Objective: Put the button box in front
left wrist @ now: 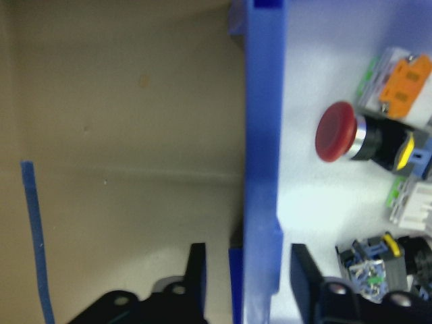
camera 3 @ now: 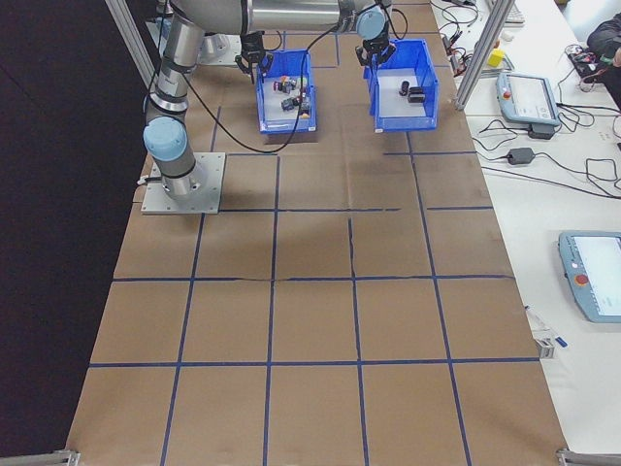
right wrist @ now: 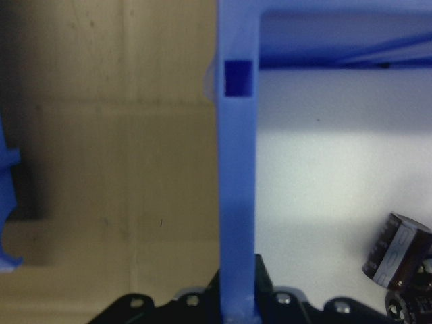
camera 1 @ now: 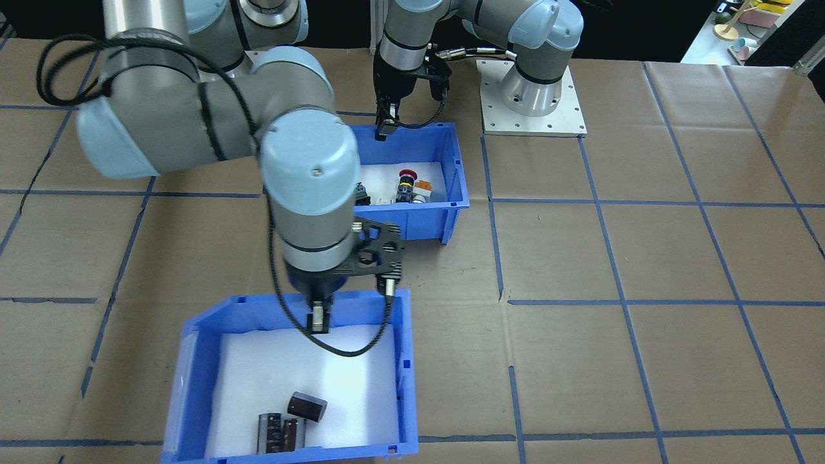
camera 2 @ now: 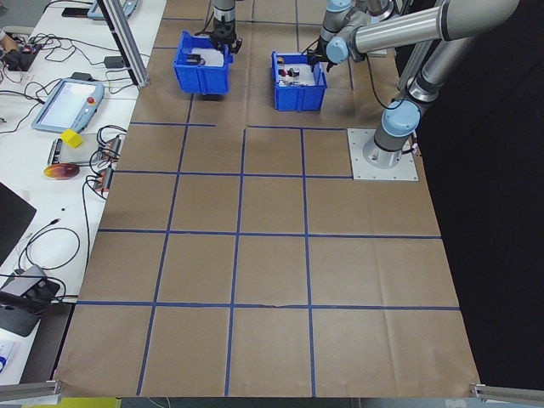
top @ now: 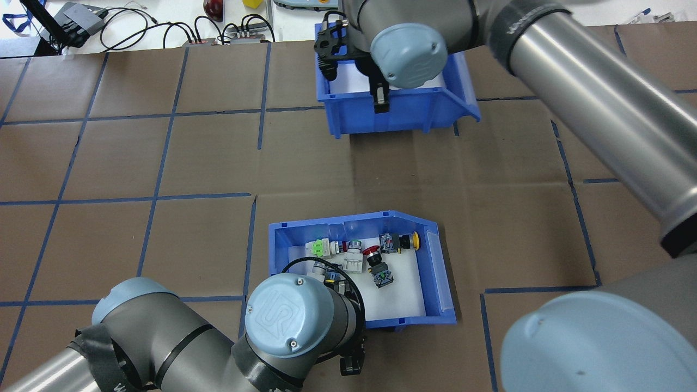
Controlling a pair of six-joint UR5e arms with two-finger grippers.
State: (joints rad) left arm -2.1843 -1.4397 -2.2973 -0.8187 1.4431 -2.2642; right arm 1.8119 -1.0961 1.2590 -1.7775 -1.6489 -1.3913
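a: what's the setting, from the left?

b: a white side bench (camera 2: pixel 51 153) with a teach pendant (camera 2: pixel 66 103) and cables, then the table (camera 2: pixel 272 280) under brown paper gridded with blue tape, then the left arm's metal base plate (camera 2: pixel 382 158).

a: and the button box?

b: the button box (top: pixel 438 272) sits on the robot's side of the table, white foam floor, red, yellow, green and orange switches in it. the capacitor bin (top: pixel 397 111) is well apart on the far side.

a: the left gripper?

b: the left gripper (left wrist: pixel 246 283) straddles the button box's wall at its robot-side edge, one finger (left wrist: pixel 196 273) outside, one inside, with gaps to the wall; it stands parted, not clamped.

a: right one?

b: the right gripper (right wrist: pixel 237 297) is pinched tight on the capacitor bin's wall, dark cylinders (right wrist: pixel 398 253) just beside it.
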